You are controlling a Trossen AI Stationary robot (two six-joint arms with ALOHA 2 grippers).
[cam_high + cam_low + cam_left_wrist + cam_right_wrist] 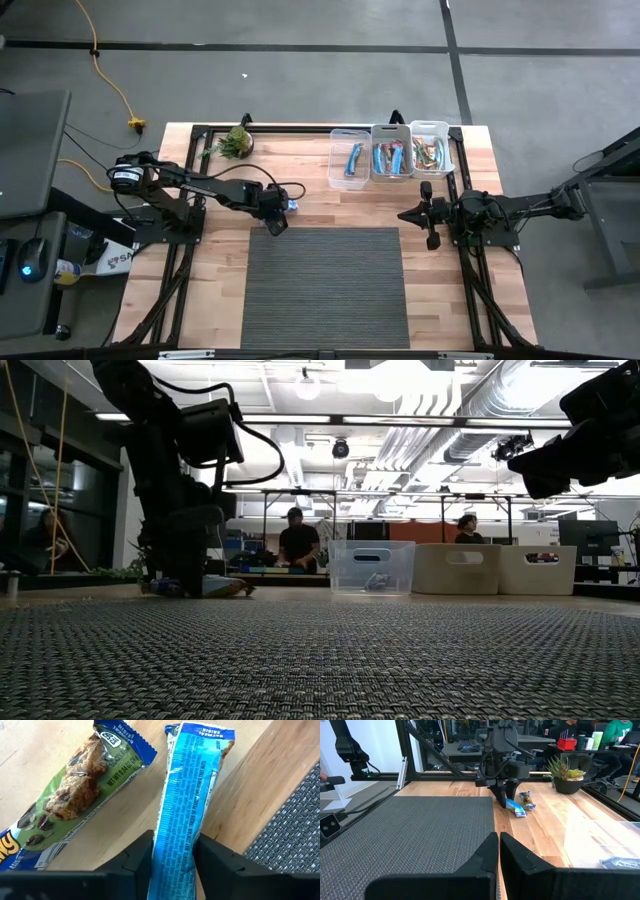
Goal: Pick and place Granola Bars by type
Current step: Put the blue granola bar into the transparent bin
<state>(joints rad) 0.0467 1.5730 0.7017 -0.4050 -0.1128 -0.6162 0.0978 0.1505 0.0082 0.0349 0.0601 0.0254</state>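
Two granola bars lie on the wood just beyond the grey mat's far left corner: a bright blue one (185, 805) and a green one with blue ends (75, 795). My left gripper (281, 214) points steeply down over the blue bar and is closing on it. The green bar lies flat beside it, touched by nothing. My right gripper (498, 847) is shut and empty, held level above the table's right side (405, 213). Three bins (392, 155) at the far edge hold more bars. My left gripper has the blue bar's two long edges (159, 855) between its two fingers (215, 862), back from the printed end (200, 735). The fingers come from above, slanting down, and lie across the bar. The wrapper narrows where they meet it. The bar rests on the wood (516, 808).
A small potted plant (237, 142) stands at the far left of the table. The grey mat (325, 285) covers the near middle. People sit at desks in the room beyond the table (298, 545).
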